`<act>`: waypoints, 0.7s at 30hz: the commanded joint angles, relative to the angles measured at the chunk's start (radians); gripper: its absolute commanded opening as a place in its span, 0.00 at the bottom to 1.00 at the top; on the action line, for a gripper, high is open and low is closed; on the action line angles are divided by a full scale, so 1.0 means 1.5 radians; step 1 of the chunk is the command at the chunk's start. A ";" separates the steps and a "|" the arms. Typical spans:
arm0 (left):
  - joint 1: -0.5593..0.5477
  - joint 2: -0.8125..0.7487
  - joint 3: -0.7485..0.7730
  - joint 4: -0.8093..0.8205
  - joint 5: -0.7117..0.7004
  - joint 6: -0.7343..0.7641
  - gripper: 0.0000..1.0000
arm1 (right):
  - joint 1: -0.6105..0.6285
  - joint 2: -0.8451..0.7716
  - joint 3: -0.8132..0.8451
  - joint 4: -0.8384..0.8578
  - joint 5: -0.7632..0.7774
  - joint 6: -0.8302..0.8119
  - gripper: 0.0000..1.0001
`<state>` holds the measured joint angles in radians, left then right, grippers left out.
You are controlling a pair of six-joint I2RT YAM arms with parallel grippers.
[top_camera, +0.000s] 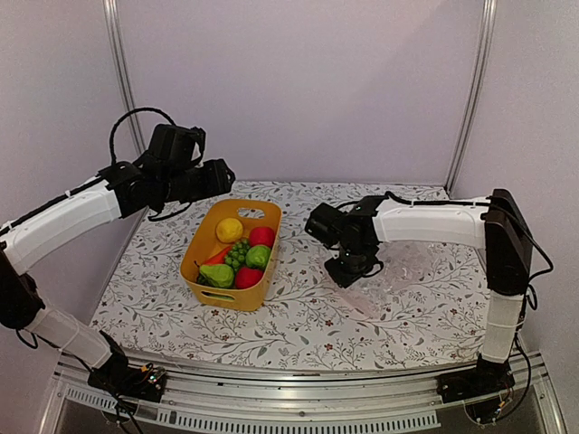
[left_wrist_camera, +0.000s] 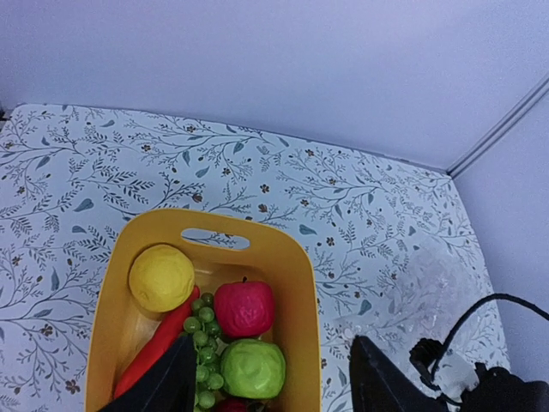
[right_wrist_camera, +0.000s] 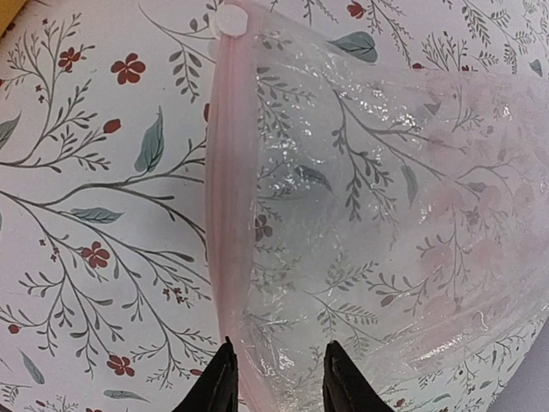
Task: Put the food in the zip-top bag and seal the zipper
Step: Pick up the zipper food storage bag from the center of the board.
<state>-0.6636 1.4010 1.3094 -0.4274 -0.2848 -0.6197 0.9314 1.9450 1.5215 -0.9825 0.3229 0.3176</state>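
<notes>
The food lies in a yellow basket (top_camera: 194, 264): a yellow round piece (top_camera: 229, 230), a red apple (top_camera: 262, 237), a green apple (top_camera: 259, 257), a grape bunch (top_camera: 237, 252), a green pear (top_camera: 217, 275) and a red-orange carrot (left_wrist_camera: 159, 348). My left gripper (left_wrist_camera: 270, 386) is open and empty, held high above the basket. The clear zip-top bag (right_wrist_camera: 386, 215) lies flat on the table, right of the basket (top_camera: 412, 264). Its pinkish zipper (right_wrist_camera: 227, 215) has a white slider (right_wrist_camera: 230, 19) at the far end. My right gripper (right_wrist_camera: 279, 382) is open, low over the bag's zipper edge.
A floral cloth (top_camera: 308, 316) covers the table. Walls close the back and both sides, with metal posts (top_camera: 470, 90) in the corners. The right arm (top_camera: 434, 221) reaches across above the bag. The table's metal front rail (top_camera: 298, 398) runs between the arm bases.
</notes>
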 commanded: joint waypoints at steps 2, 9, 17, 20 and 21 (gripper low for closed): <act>-0.002 -0.015 -0.016 -0.014 -0.004 -0.007 0.60 | 0.004 0.020 -0.010 0.041 -0.004 -0.009 0.39; -0.001 -0.005 0.002 -0.017 0.007 -0.007 0.60 | 0.019 0.051 0.010 0.051 -0.020 -0.017 0.48; -0.001 -0.023 -0.011 -0.023 -0.007 -0.015 0.60 | 0.021 0.097 0.026 0.033 0.044 0.000 0.36; -0.001 -0.025 -0.017 -0.023 -0.002 -0.019 0.60 | 0.020 0.094 0.022 0.032 0.055 0.004 0.35; -0.001 -0.025 -0.018 -0.023 -0.001 -0.021 0.60 | 0.020 0.093 0.020 0.032 0.058 0.006 0.35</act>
<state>-0.6636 1.3869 1.2980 -0.4435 -0.2810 -0.6369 0.9577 2.0834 1.5326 -0.9253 0.3569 0.3042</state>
